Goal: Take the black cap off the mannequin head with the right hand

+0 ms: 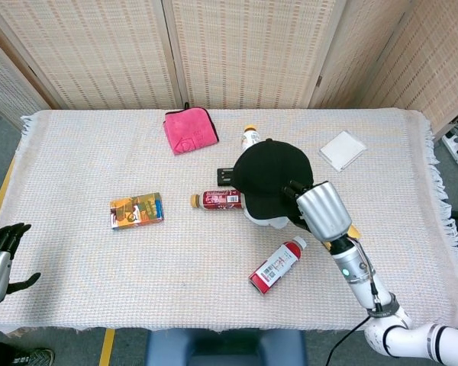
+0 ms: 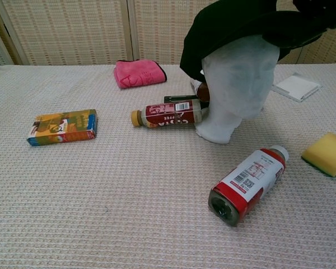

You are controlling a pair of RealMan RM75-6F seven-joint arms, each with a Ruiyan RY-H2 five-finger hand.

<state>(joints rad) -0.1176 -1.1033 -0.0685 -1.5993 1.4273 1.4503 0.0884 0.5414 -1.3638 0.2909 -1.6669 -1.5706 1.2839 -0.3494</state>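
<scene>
Black cap (image 1: 271, 177) brim is grasped by the right hand (image 1: 318, 210) fingers (image 1: 296, 191).

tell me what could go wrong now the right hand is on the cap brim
1. The mannequin head stands loose on the cloth; pulling the black cap sideways rather than upward might tip it.
2. If it tips, it could hit the red bottle lying against its base.
3. The right hand covers the brim, and neither view shows whether its fingers truly grip it, so the cap may slip.
</scene>
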